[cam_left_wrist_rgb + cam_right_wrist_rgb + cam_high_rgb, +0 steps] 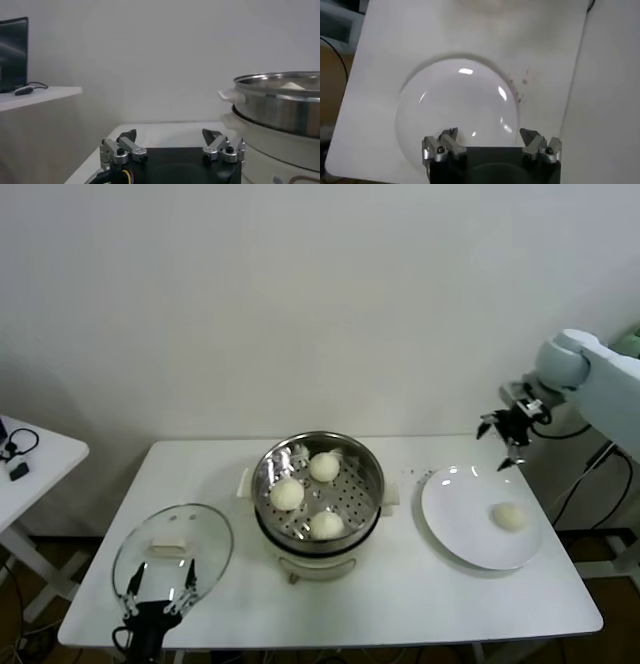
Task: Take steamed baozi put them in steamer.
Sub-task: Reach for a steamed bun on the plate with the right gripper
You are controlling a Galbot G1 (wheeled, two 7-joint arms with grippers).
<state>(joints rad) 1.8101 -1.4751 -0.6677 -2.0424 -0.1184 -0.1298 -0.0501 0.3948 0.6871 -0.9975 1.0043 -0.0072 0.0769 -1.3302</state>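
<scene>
Right gripper (506, 442) hangs in the air above the white plate (455, 519), its fingers spread apart and holding nothing. Below it and a little toward the robot, one steamed baozi (509, 516) lies on that plate, apart from the fingers. In the right wrist view the gripper (491, 141) looks straight down on the plate (455, 110), and the bun is not seen there.

To the gripper's left on the table (420, 594) stands the steamer (318, 489), its steel pot open at the top. Three steamed baozi rest on the perforated tray inside: one at the far side (323, 466), one toward the left (286, 493), one at the near side (326, 525).

Left gripper (158, 596) sits low at the table's near left edge, fingers apart and empty, just over the near rim of the glass lid (172, 549). From its wrist view the gripper (171, 146) has the steamer (280, 107) close on one side
</scene>
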